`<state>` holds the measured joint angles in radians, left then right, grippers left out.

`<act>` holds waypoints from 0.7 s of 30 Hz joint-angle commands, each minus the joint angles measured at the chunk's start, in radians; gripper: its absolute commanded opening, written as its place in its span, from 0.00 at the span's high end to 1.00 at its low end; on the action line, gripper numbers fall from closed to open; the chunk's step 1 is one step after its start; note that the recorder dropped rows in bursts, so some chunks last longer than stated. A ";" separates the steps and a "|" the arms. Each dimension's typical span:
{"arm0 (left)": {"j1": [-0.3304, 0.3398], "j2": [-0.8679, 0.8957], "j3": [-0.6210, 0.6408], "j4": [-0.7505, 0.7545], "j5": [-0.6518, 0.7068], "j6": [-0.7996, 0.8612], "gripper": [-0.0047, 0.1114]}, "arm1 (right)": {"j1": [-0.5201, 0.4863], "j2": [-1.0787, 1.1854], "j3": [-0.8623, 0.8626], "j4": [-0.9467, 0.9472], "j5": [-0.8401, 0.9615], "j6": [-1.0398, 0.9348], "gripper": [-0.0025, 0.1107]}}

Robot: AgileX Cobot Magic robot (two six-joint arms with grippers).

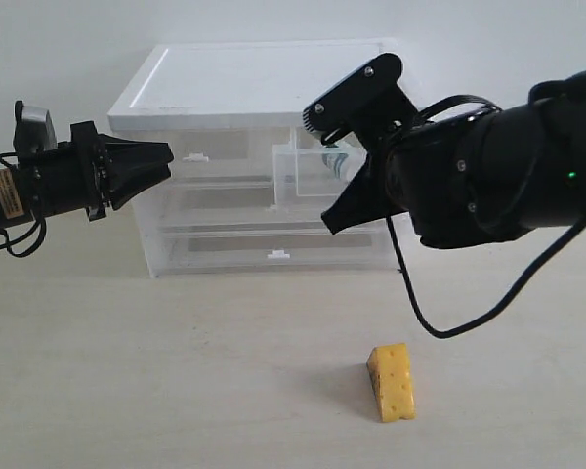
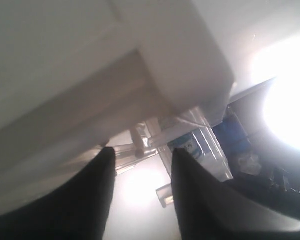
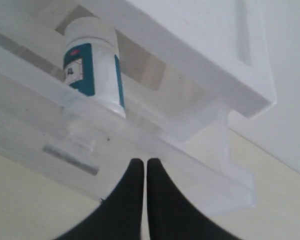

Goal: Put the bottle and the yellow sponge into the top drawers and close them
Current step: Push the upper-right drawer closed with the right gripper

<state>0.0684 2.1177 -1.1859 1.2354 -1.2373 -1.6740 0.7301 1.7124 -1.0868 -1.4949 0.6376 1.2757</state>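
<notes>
So the bottle (image 3: 92,70) is lying inside the top right drawer (image 3: 190,165), which sticks out of the cabinet (image 1: 254,78), so that half looks done apart from shutting it. The right gripper (image 3: 144,162) has its jaws pressed together with nothing in them, tip just in front of that drawer's front wall. My guess is closed fingers make a solid nub for shoving it in. The left gripper (image 2: 142,150) is partly spread and empty, hovering by the shut top left drawer (image 1: 215,161), probably lined up for its white handle. The yellow sponge (image 1: 392,381) sits out on the table (image 1: 176,371), well apart from both grippers.
</notes>
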 commanded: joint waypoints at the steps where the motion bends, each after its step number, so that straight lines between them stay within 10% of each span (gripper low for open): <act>1: 0.001 0.001 -0.007 -0.024 0.016 0.005 0.65 | -0.013 0.057 -0.046 -0.137 0.005 0.117 0.98; 21: 0.001 0.001 -0.007 -0.038 0.016 0.020 0.65 | -0.256 0.149 -0.159 -0.250 -0.411 0.466 0.98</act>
<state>0.0684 2.1177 -1.1859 1.2354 -1.2373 -1.6704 0.4996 1.8581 -1.2078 -1.6995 0.2044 1.7287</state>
